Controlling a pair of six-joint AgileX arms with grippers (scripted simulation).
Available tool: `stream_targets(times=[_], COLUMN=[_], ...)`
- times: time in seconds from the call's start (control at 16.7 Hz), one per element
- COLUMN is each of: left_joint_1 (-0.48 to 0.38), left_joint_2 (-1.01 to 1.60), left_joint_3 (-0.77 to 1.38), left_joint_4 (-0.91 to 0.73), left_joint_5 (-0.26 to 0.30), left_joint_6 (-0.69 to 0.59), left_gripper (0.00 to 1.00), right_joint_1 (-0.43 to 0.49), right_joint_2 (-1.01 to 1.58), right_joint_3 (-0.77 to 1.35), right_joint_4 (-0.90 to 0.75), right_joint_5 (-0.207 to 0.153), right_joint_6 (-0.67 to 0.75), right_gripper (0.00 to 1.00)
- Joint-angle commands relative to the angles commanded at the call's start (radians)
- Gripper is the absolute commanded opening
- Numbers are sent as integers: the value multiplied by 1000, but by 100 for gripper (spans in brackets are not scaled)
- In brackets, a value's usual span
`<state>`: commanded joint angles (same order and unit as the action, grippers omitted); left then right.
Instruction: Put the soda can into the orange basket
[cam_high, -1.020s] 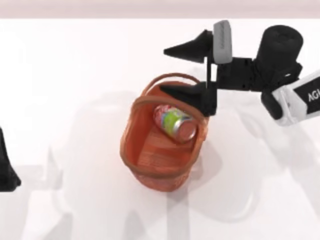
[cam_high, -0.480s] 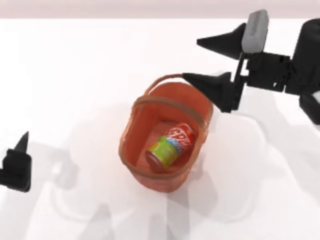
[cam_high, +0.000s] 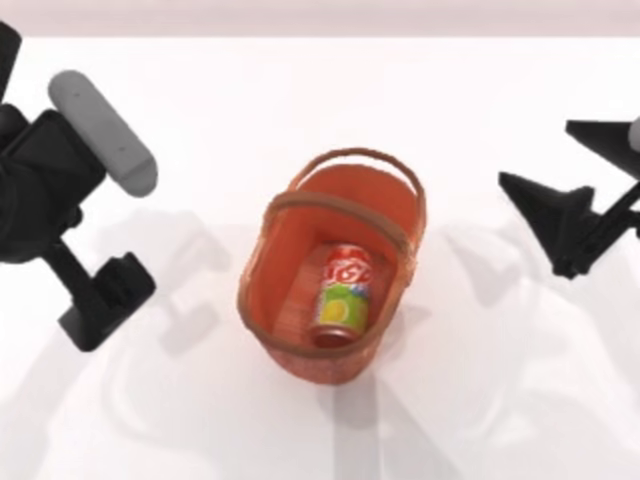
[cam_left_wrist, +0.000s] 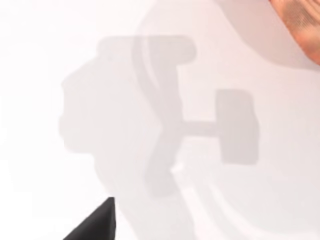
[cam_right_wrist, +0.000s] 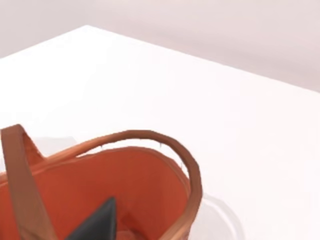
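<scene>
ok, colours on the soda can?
The soda can is red on its upper part with white lettering, lime-green lower down; clearest in the top view.

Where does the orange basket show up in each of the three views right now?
Top view: orange basket at table centre, soda can lying inside.
Left wrist view: only an orange edge at a corner.
Right wrist view: rim and handle fill the lower part.
Shared landmark: the brown rim.

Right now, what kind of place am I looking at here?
Likely a rendered simulation test table, not a real room: a bare white tabletop, one orange basket with a soda can lying inside, and two black robot arms, left end effector and right end effector.
</scene>
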<state>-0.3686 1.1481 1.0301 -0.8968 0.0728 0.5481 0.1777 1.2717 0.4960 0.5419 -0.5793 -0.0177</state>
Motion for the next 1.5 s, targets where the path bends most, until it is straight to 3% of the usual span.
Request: stream_targets(times=[0.42, 0.6, 0.78, 1.02, 1.5], left_joint_1=[-196, -260, -305, -335, -333], left_joint_2=[649, 858, 1007, 1101, 1102], left_joint_3=[652, 903, 1102, 1236, 1225], left_joint_4=[-441, -564, -643, -689, -678], left_joint_5=[-10, -29, -50, -68, -69], left_joint_6=[342, 466, 559, 621, 625], left_gripper=[100, 100, 100, 100, 100], right_joint_1=[-93, -127, -152, -167, -168], right_joint_2=[-695, -951, -1142, -1265, -1272], right_joint_3=[-311, -400, -459, -494, -496], right_joint_4=[-316, -419, -492, -539, -542], right_joint_5=[318, 430, 516, 576, 579], right_joint_6=[4, 11, 16, 18, 18], right_gripper=[100, 100, 100, 100, 100])
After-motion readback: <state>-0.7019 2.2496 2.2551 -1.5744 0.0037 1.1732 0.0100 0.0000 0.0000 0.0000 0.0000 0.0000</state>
